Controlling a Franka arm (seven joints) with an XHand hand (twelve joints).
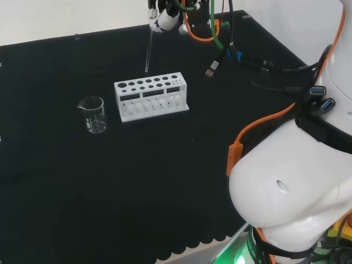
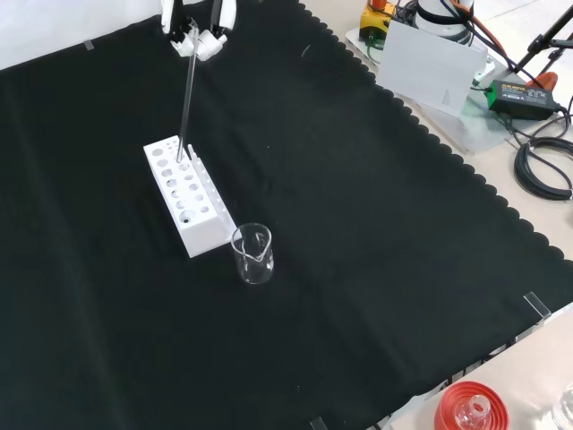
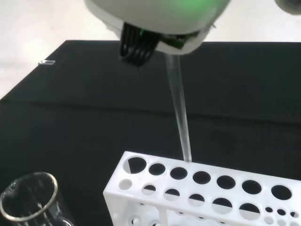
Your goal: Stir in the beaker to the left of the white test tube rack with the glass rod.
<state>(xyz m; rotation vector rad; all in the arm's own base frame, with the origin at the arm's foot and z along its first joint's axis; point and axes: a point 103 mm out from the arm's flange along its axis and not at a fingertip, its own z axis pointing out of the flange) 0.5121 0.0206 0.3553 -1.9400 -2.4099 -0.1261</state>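
Observation:
A thin glass rod (image 1: 148, 50) (image 2: 187, 98) (image 3: 179, 110) hangs nearly upright from the hand (image 1: 163, 16) (image 2: 199, 27), whose fingers pinch its top end. The rod's lower tip is just above the white test tube rack (image 1: 151, 97) (image 2: 186, 197) (image 3: 202, 197), over its far edge in the wrist view. A clear glass beaker (image 1: 93, 114) (image 2: 252, 254) (image 3: 29, 197) stands upright on the black cloth, left of the rack in the head view and nearer than it in the front view. It looks empty. The hand is well apart from the beaker.
Cables and a loose plug (image 1: 212, 69) dangle from the arm right of the rack in the head view. A red ribbed stand with a flask (image 2: 470, 410) sits off the cloth's near right corner in the front view. Open cloth surrounds the beaker.

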